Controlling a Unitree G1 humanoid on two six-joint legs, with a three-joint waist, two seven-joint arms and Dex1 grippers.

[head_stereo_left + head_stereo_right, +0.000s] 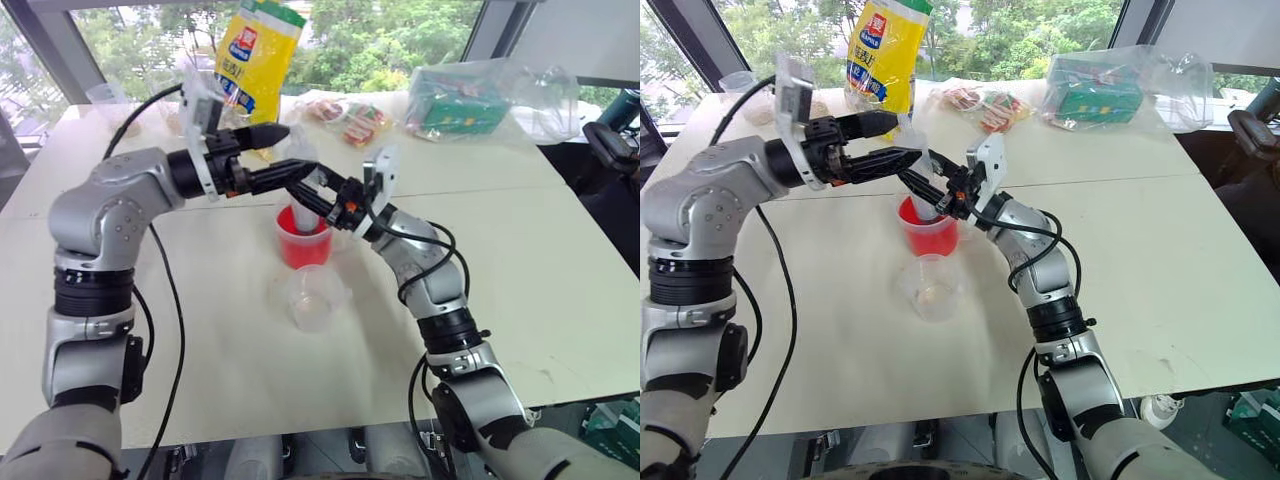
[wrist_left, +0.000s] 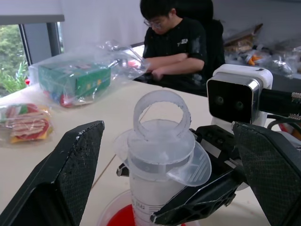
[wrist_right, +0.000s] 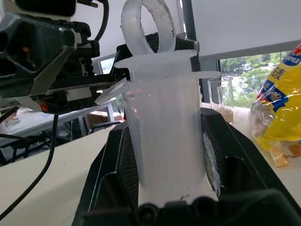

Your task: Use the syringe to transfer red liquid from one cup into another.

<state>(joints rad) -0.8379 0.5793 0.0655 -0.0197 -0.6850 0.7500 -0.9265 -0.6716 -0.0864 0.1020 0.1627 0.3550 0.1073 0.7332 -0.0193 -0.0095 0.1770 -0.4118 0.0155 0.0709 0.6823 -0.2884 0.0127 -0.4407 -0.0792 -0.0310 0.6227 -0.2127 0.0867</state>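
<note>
The syringe (image 3: 164, 127) is gripped by the right gripper (image 3: 164, 155) over the red cup (image 1: 303, 240) — left gripper (image 2: 164, 155) is spread wide; plunger ring is best pulled straight.

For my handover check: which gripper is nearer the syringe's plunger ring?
Left. The left gripper stands open with the plunger ring between its fingers; the right gripper clamps the syringe barrel lower down.

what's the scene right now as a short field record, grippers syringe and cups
right gripper: shut on the syringe barrel, holding it upright
syringe tip: down inside the red cup
left gripper: open, fingers either side of the plunger ring, not touching
clear cup: on the table, nearer the robot than the red cup
background: yellow bag, person seated
</note>
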